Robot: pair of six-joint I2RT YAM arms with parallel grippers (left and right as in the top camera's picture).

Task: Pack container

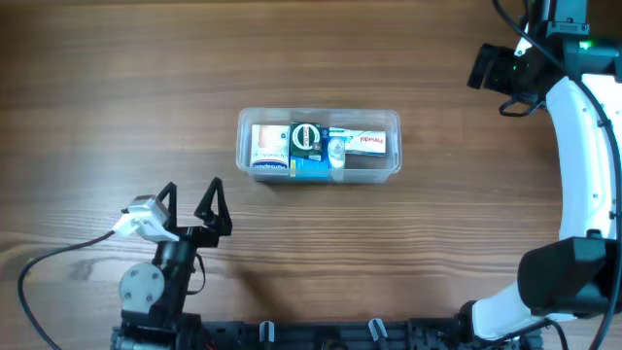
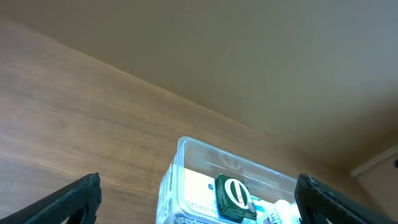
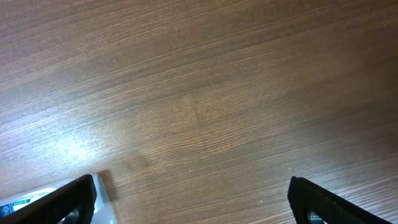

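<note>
1. Two pincers show, the left pincer point(image 1: 190, 194) and the right pincer point(image 3: 193, 205), and both stand spread wide with nothing between their fingers.
2. Near the front edge of the wooden desk point(image 1: 97, 97), left of centre, the left pincer points its black fingers point(image 1: 213, 202) away from the robot's base.
3. Mid-desk lies the container point(image 1: 321, 112), flat, with its long side running left to right. It is well apart from both pincers, beyond the left one and off to its right.
4. Inside it, small packs lie side by side:
   - An orange-and-white box point(image 1: 266, 146) is at the left end.
   - A green box point(image 1: 306, 137) with an oval label lies over a blue box point(image 1: 311, 167) in the middle.
   - A white box point(image 1: 367, 143) with red print is toward the right end.
   - One small pale item between the blue box and the white box is too small to name.
5. From the left wrist, the container sits low at centre between the two dark fingertips. A rounded corner is nearest the camera, and the green box is plain on top of the other packs.
6. At the far right of the desk, the right pincer hangs over bare wood. Its wrist view shows a fingertip in each lower corner and a sliver of the container at the lower left edge, beside the left fingertip.
7. One thin cable point(image 1: 68, 248) trails from the left wrist across the desk toward the front left corner.
</note>
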